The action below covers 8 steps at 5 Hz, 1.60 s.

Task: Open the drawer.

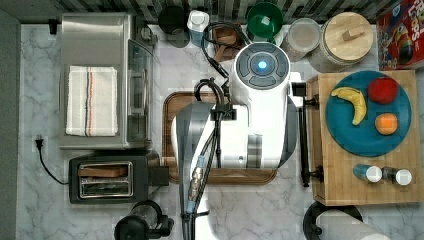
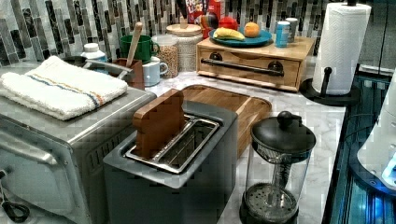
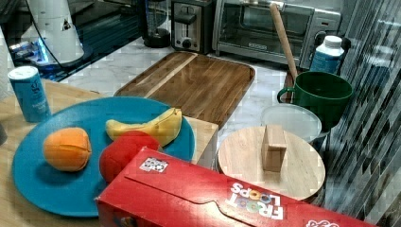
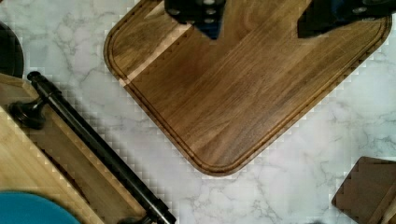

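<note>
Drawer (image 2: 250,65) front sits flush in its light wooden box at the back of the marble counter (image 2: 299,116), so the opening is not yet begun; in the top view the box stands at the top view's right, with its face turned toward the middle of the counter. The black bar handle (image 2: 243,66) runs along that face on two round standoffs, which leave a gap behind the bar, presumably room for a finger to hook or clamp it. On top of the box rests a blue plate (image 1: 345,137) with a banana (image 1: 354,102), a red fruit (image 1: 383,90) and an orange (image 1: 386,123), plus two small shakers (image 1: 383,174); a smooth pull would be wise, I judge, so they do not topple. Just beside the drawer front lies the darker wooden tray (image 4: 243,93), flat on the marble, and the arm (image 1: 240,125) hangs above it. In the wrist view the gripper (image 4: 275,18) hovers over the tray with its two dark fingers (image 4: 201,14) spread apart and nothing between them, the handle off to one side and well clear. The next step, as I read it, is to travel across to the bar and line the spread fingers up with it.
</note>
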Available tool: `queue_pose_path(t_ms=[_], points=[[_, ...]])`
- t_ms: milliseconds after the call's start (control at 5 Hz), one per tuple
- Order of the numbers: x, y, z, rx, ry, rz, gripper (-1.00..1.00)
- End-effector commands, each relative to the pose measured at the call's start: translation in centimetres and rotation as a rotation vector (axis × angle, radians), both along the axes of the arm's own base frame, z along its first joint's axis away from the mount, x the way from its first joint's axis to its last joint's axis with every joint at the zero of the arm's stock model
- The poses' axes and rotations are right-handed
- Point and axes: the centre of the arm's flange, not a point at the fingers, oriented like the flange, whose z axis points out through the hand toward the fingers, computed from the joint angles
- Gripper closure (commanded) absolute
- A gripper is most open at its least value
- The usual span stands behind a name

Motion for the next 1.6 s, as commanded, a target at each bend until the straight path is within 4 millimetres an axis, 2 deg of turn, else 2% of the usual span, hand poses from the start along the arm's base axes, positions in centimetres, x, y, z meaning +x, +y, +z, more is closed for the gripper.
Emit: queue_pose_path(t_ms=[200,400,600,800,1200,1400,1600], points=[[0.1,0.0,-0.2,-0.001,0.002,0.002,-1.00],[0.1,0.0,-0.2,-0.001,0.002,0.002,-1.00],[-0.5,-1.3,0.1,0.060,0.011,0.097,-1.00],[-0.9,-3.6,1.7,0.075,0.026,0.187,-1.00],[-3.7,-7.1,-0.5,0.093,0.026,0.398,-1.00],[-4.6,-7.7,-3.3,0.088,0.034,0.481,-1.00],[-5.2,-9.4,-4.2,0.095,0.039,0.555,-1.00]])
